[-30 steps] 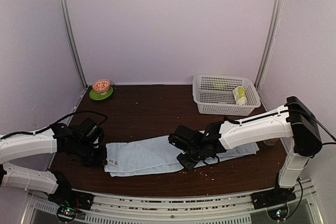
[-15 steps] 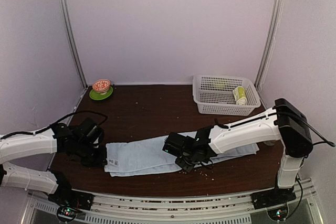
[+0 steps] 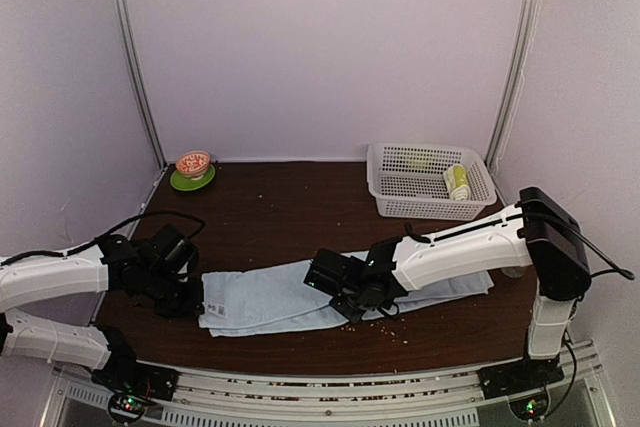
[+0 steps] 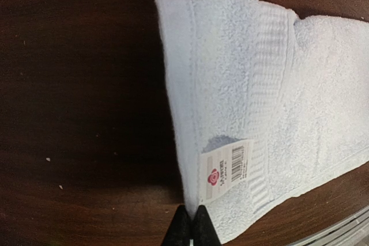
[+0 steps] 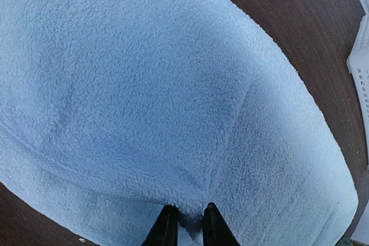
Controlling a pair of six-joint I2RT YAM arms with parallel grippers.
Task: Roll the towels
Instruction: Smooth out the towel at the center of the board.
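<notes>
we see the left arm (image 3: 50, 282) and right arm (image 3: 460, 252) clad in smooth white shells, with black joints and a boxy black housing (image 3: 553, 242) at the right elbow. thin black cables (image 3: 150, 217) run along them, and the black bases (image 3: 130, 387) carry small green and red lights. the left gripper (image 4: 191, 226) and right gripper (image 5: 185, 229) end in slim black fingers.

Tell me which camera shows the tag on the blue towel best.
The left wrist view: the tag is close up on the pale-blue towel, red emblem and barcode visible. The top external view shows only a tiny white patch near the towel's left end; the right wrist view, only cloth.
</notes>
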